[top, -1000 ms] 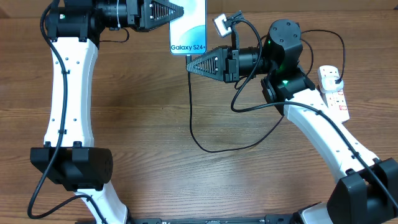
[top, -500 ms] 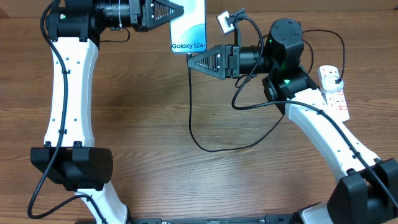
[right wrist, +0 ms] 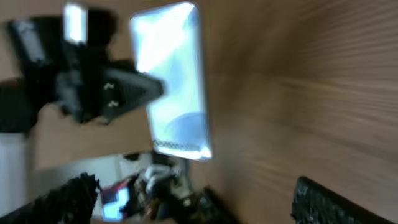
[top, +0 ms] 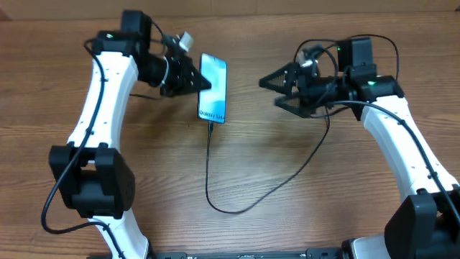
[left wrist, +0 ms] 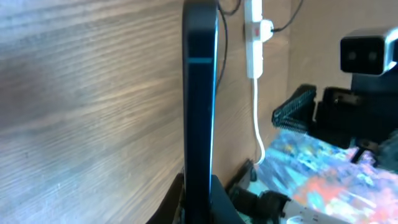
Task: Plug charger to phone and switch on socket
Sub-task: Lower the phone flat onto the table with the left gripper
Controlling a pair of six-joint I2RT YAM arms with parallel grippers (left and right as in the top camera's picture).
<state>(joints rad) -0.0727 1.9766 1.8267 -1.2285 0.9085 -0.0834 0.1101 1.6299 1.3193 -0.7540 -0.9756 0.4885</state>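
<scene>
- The left gripper (top: 195,78) is clamped on the long edge of the phone (top: 213,86). The left wrist view shows the phone edge-on, pinched between the two fingers.
- The phone sits left of centre with its lit screen facing up and slightly tilted. It is held clear of the table (top: 144,187).
- The thin black cable (top: 208,173) meets the phone's lower short edge. It drops straight toward the near side, curls in a loop, then climbs right toward the right arm.
- The right gripper (top: 269,93) is spread wide and empty. It points at the phone from the right, well apart from it.
- The power strip (left wrist: 253,37) shows only in the left wrist view, beyond the phone. Its white cord (left wrist: 257,118) trails away, and the switch position is too small to read.
- The right wrist view is blurred. It shows the bright screen and the dark left gripper beside it.
</scene>
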